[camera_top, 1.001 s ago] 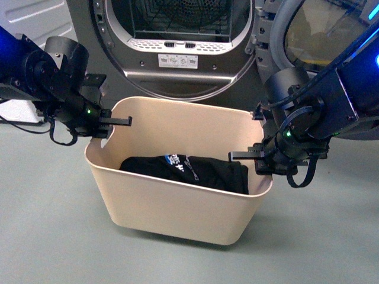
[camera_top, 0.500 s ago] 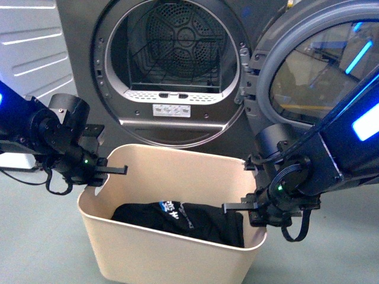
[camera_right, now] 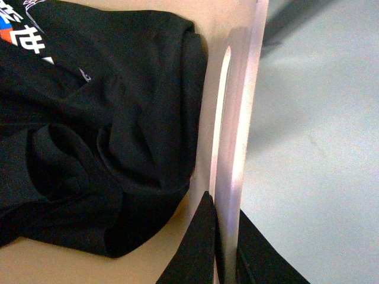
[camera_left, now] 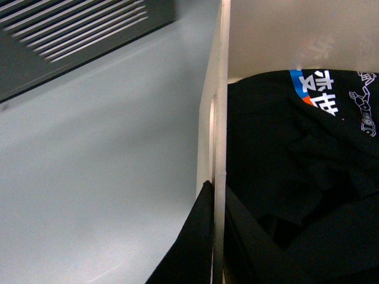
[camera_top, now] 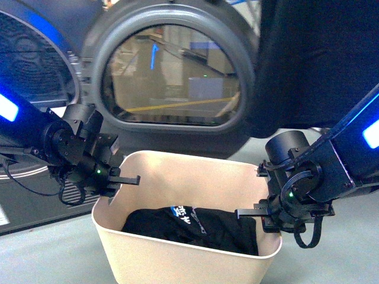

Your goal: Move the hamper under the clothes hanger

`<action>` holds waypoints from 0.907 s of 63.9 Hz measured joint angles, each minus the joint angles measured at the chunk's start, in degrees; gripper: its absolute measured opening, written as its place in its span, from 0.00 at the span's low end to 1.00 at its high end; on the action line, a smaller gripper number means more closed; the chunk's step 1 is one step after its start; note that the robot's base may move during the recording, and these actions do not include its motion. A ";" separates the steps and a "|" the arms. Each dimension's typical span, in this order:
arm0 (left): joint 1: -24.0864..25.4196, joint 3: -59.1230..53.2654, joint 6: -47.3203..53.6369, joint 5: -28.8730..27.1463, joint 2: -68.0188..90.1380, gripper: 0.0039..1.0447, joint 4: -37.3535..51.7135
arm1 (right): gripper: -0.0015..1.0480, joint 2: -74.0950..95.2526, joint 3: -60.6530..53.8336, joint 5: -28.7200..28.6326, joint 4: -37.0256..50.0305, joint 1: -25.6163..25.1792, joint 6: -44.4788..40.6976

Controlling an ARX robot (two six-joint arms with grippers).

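Front view shows the hamper (camera_top: 177, 254) low in front of the round dryer door (camera_top: 172, 77), with a black garment (camera_top: 189, 228) lying inside it. The left gripper (camera_top: 125, 179) pinches one end wall and the right gripper (camera_top: 251, 213) the opposite one. In both wrist views the jaws are closed tight on the cream wall, one finger inside and one outside. The clothes hanger is nowhere in view. This reads as the carrying step. Next, I judge, both arms must travel together, holding the hamper level, until the clothes hanger comes into sight and the hamper can go beneath its bar.
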 joint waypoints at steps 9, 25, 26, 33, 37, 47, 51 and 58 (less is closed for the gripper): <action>0.20 -0.02 0.00 -0.35 0.00 0.04 0.00 | 0.03 0.00 -0.02 -0.92 0.00 0.07 -0.17; 1.16 -0.09 0.00 -0.44 -0.02 0.04 0.00 | 0.03 -0.07 -0.02 -1.31 0.00 1.20 -0.15; 1.16 -0.09 0.00 -0.50 -0.02 0.04 0.00 | 0.03 -0.09 -0.02 -1.27 0.00 1.22 -0.15; 1.14 -0.11 0.00 -0.42 -0.02 0.04 0.00 | 0.03 -0.09 -0.07 -1.38 0.00 1.22 -0.13; 1.14 -0.13 -0.07 -0.33 -0.02 0.04 -0.02 | 0.03 -0.09 -0.07 -1.09 0.00 1.16 -0.22; 0.83 -0.22 -0.02 -0.26 -0.02 0.04 -0.02 | 0.03 -0.11 -0.13 -0.92 0.00 0.92 -0.20; 0.81 -0.22 -0.02 -0.37 -0.02 0.04 -0.02 | 0.03 -0.11 -0.11 -0.87 0.00 0.90 -0.22; 0.83 -0.20 -0.02 -0.17 -0.02 0.04 0.00 | 0.03 -0.11 -0.11 -0.90 0.00 0.90 -0.20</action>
